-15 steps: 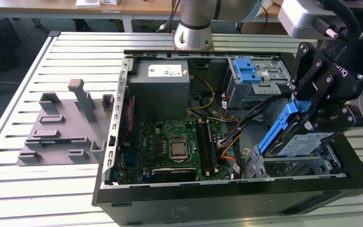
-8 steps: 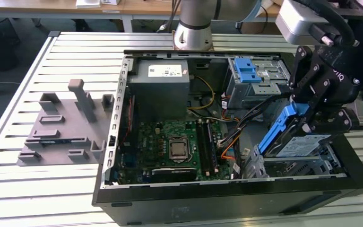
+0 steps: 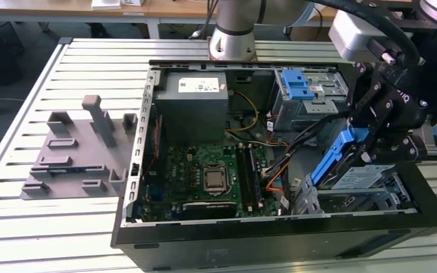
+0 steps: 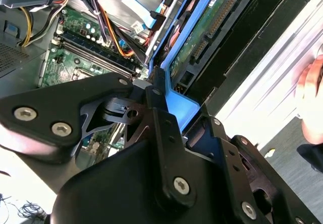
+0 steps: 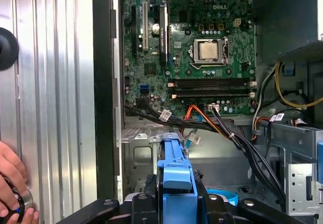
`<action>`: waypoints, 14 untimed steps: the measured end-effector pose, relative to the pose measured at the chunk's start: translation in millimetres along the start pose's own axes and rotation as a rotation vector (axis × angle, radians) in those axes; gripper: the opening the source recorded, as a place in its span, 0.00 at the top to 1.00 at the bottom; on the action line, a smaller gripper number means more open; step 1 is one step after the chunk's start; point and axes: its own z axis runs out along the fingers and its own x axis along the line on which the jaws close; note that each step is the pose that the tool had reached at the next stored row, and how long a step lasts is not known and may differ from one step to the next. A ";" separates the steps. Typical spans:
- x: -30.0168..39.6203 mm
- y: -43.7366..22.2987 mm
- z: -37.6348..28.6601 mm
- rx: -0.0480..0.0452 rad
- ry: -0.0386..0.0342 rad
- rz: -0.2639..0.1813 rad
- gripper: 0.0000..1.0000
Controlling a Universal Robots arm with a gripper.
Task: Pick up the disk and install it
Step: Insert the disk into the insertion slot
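The disk [image 3: 357, 175] is a silver drive with a white-and-blue label and blue carrier rails [image 3: 332, 159]. It hangs tilted over the metal bay [image 3: 366, 200] at the open computer case's corner, on the exterior view's right. My black gripper [image 3: 372, 154] is shut on its upper end. In the second wrist view the gripper [image 4: 157, 90] clamps the blue rail [image 4: 177, 105], and the disk's green circuit side [image 4: 204, 30] faces the camera. In the first wrist view the blue carrier [image 5: 174, 176] sits between the fingers [image 5: 174, 204].
The open case [image 3: 139, 170] holds a motherboard [image 3: 211, 176], a grey box with a white sticker [image 3: 196, 99], a cage with blue tabs [image 3: 309, 91] and loose cables [image 3: 279, 165]. A grey fixture [image 3: 74, 153] lies on the slatted table. A hand [image 5: 11, 183] rests beside the case.
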 end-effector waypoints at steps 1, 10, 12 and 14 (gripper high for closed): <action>0.0 0.0 0.8 0.0000 0.0000 0.000 0.63; 0.1 -0.4 7.4 0.0000 0.0001 0.000 0.63; 0.1 -0.5 8.9 0.0000 0.0000 0.000 0.63; 0.1 -0.6 10.2 0.0000 0.0001 0.000 0.63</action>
